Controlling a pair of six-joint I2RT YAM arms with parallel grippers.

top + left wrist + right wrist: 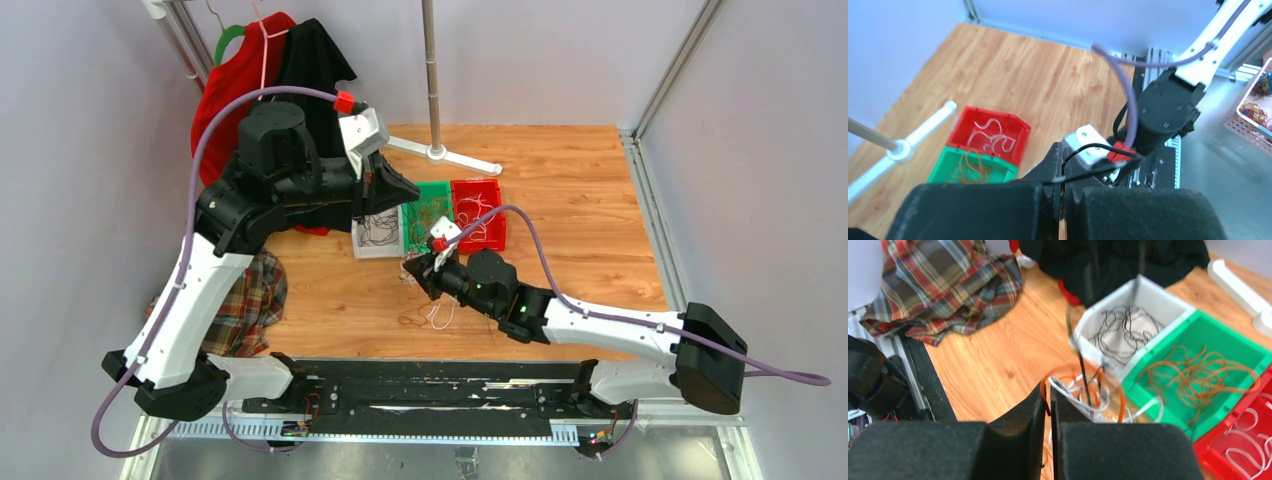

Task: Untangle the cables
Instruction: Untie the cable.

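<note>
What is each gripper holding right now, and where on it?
Left gripper pinches a black cable partway along, with a loop sticking out in front. Right gripper looks closed on an orange cable at the near edge of the tangle.

Orange/wht/blk cables (1083,390); grn bin (1213,327), red bin (1248,425); plaid cloth (948,285).

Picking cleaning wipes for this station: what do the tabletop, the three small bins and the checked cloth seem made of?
Tabletop: wood or wood-look laminate, smooth satin; grain lines show. White bin, green bin, red bin: likely moulded plastic, slightly glossy; even colour, thin stiff walls. Checked cloth: soft woven fabric, matte; it lies in folds.
</note>
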